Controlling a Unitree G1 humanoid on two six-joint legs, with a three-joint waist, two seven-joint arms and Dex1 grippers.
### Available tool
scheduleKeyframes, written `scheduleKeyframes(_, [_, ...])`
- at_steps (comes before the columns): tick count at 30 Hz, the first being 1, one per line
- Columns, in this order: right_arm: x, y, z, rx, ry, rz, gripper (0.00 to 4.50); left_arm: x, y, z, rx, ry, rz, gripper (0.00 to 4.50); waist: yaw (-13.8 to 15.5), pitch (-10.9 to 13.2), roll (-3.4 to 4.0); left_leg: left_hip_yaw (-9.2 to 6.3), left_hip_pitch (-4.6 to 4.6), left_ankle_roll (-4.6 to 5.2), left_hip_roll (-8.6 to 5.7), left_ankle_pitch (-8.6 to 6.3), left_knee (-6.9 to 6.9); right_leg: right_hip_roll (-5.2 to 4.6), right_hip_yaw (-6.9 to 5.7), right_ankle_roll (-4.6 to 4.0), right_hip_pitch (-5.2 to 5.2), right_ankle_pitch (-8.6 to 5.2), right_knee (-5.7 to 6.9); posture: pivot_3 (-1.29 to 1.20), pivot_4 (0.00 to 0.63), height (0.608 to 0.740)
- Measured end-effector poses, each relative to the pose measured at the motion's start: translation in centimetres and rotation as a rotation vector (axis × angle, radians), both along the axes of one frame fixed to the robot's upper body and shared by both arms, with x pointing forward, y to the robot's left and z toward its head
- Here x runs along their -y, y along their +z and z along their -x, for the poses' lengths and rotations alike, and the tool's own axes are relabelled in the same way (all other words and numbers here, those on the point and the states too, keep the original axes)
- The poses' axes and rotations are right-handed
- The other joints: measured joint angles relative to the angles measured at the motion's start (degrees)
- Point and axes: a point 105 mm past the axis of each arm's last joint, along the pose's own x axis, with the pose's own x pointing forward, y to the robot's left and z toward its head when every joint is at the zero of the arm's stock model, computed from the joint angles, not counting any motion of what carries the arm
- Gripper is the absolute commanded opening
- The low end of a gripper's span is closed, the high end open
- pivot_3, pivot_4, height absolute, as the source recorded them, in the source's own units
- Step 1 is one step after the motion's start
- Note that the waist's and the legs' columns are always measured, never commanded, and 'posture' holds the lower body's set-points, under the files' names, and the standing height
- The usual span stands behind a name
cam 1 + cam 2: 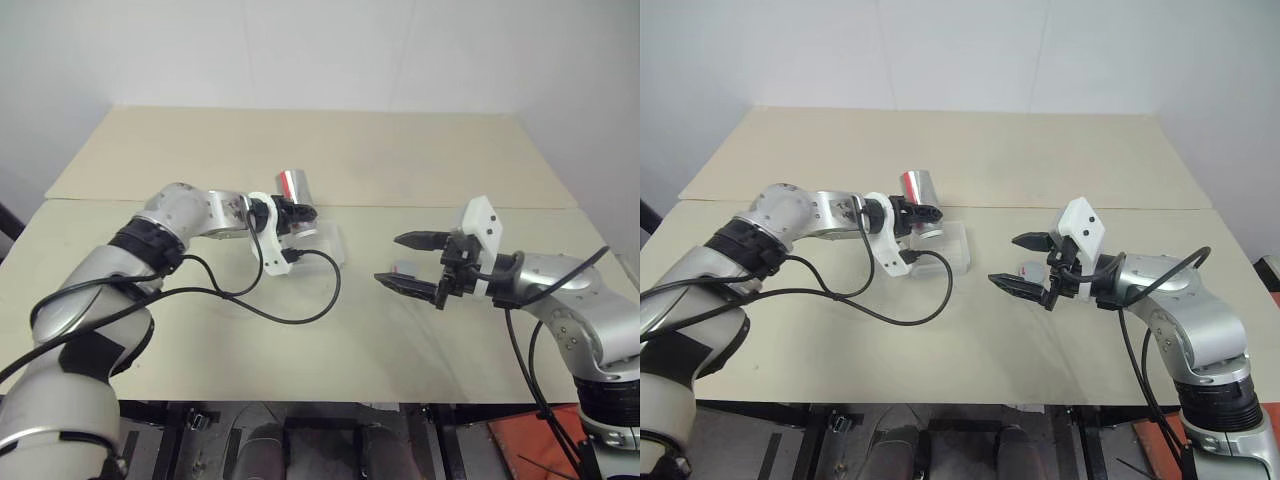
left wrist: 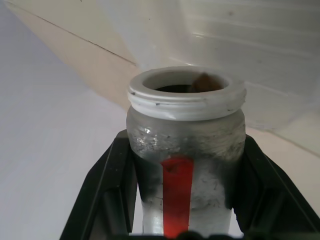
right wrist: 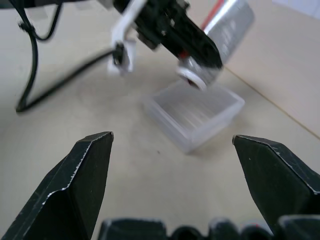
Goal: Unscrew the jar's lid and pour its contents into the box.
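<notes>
Jar clamped in left gripper, tipped mouth-down over box; right gripper spread, empty; lid possibly beneath.

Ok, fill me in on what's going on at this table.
The left gripper is shut on the jar, which is already open, and tips it mouth-down over the box on the table, so pouring is under way or about to start. Something brown shows inside the jar's mouth. The right gripper hangs open and empty off to the side, with the lid lying on the table just beneath it.
</notes>
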Motion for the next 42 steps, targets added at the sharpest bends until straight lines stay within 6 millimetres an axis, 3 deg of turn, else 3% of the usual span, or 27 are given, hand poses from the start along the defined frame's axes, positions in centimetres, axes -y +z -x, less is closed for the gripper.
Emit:
scheduleKeyframes(12, [-0.1, 0.4, 0.2, 0.003, 0.001, -0.024, 4.44, -0.1, 0.4, -0.1, 0.020, -0.001, 0.017, 2.24, -0.09, 0.00, 0.00, 0.00, 0.01, 0.00, 0.00, 0.00, 0.01, 0.00, 0.00, 0.00, 0.00, 0.00, 0.08, 0.00, 0.150, 0.740])
scheduleKeyframes(18, [-0.1, 0.5, 0.0, 0.001, 0.004, -0.025, 4.44, -0.8, 0.7, -0.1, -0.055, 0.076, 0.165, 2.24, -0.13, 0.00, 0.00, -0.01, 0.02, 0.00, 0.02, 0.00, 0.02, 0.00, 0.00, 0.00, 0.00, 0.00, 0.10, 0.00, 0.150, 0.740])
scheduleKeyframes(25, [0.1, 0.4, -0.1, -0.010, 0.008, -0.023, 4.44, -3.6, 4.0, -1.0, -0.243, 0.274, 0.731, 2.24, -0.19, -0.01, 0.02, -0.01, 0.03, 0.00, 0.02, 0.00, 0.05, -0.01, 0.00, -0.01, 0.01, 0.01, 0.16, 0.00, 0.150, 0.740])
scheduleKeyframes(31, [0.3, 0.6, -0.4, -0.015, 0.011, -0.025, 4.44, -3.4, 2.6, 0.6, -0.640, 0.335, 1.273, 2.24, -0.23, -0.01, 0.02, -0.07, 0.00, 0.01, 0.04, 0.00, 0.14, 0.00, -0.03, -0.01, 0.03, 0.03, 0.27, 0.00, 0.150, 0.740])
scheduleKeyframes(35, [0.3, 0.8, -0.4, -0.015, 0.018, -0.021, 4.44, -5.3, 3.0, 1.7, -0.906, 0.357, 1.603, 2.24, -0.45, -0.02, 0.03, -0.10, 0.06, 0.00, 0.06, 0.00, 0.14, 0.02, -0.02, -0.02, 0.04, 0.04, 0.23, 0.00, 0.150, 0.740])
scheduleKeyframes(38, [0.4, 0.8, -0.4, -0.015, 0.018, -0.017, 4.44, -6.7, 3.3, 2.4, -1.001, 0.349, 1.775, 2.24, -0.62, -0.02, 0.03, -0.12, 0.10, 0.00, 0.04, 0.00, 0.14, 0.01, -0.02, -0.02, 0.11, 0.04, 0.19, 0.00, 0.150, 0.740])
scheduleKeyframes(42, [0.4, 0.8, -0.4, -0.015, 0.025, -0.012, 4.44, -8.7, 1.5, 2.4, -1.056, 0.431, 1.960, 2.24, -0.58, -0.02, 0.03, -0.13, 0.17, 0.00, 0.02, 0.00, 0.14, 0.01, -0.03, -0.02, 0.17, 0.04, 0.14, 0.00, 0.150, 0.740])
